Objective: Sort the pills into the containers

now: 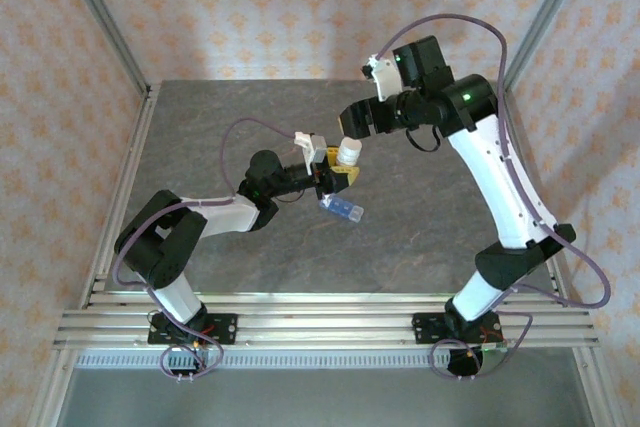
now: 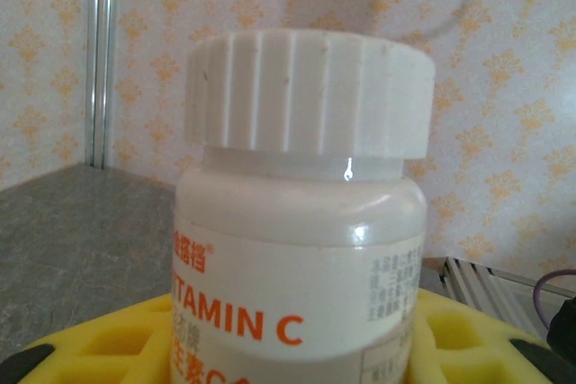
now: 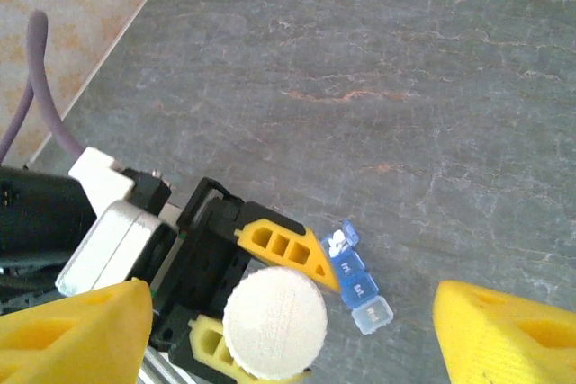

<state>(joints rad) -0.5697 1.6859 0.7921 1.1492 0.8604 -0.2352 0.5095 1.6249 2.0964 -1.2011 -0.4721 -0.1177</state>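
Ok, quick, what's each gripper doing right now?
Left gripper: closed on the vitamin C bottle.
Right gripper: open above the bottle's cap, holding nothing.

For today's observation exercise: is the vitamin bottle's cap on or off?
On: the ribbed white cap sits level over the neck of the bottle, covering its mouth.

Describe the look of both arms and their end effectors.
The left arm and right arm have white shells, black joints and a purple cable looping along each; green lights glow on the right one. Fingers of the right end effector are yellow with hollow cells.
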